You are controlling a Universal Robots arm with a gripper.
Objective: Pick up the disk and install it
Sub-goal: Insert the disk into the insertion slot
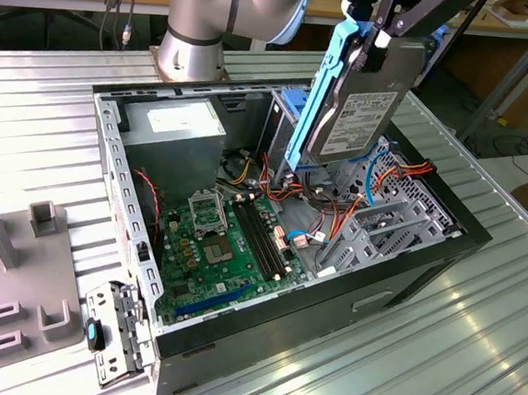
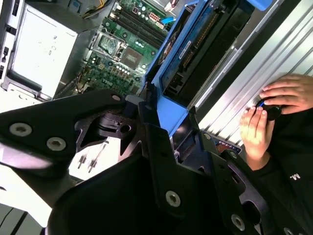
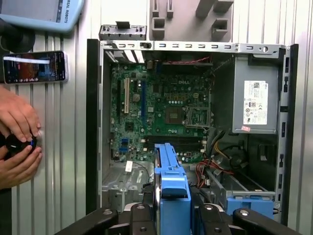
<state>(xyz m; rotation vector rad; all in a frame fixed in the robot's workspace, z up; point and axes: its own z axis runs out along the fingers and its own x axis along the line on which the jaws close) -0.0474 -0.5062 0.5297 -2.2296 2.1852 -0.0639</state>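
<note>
The disk (image 1: 360,104) hangs upright above the far right part of the open computer case (image 1: 327,323), white label facing the exterior camera, a blue rail (image 1: 319,91) along its edge. My gripper (image 1: 382,28) is shut on its upper end. In the first wrist view the disk (image 3: 171,191) is seen edge-on between the black fingers (image 3: 139,220), over the case floor next to the motherboard. In the second wrist view my gripper (image 2: 171,128) clamps the blue carrier of the disk (image 2: 188,54).
Inside the case lie the green motherboard (image 1: 214,239), a grey power supply (image 1: 174,120), loose cables and the metal drive cage (image 1: 387,218) with a blue bracket (image 3: 249,203). A person's hands (image 3: 17,142) and a phone (image 3: 34,67) rest beside the case. A grey fixture (image 1: 8,268) stands at the exterior view's left.
</note>
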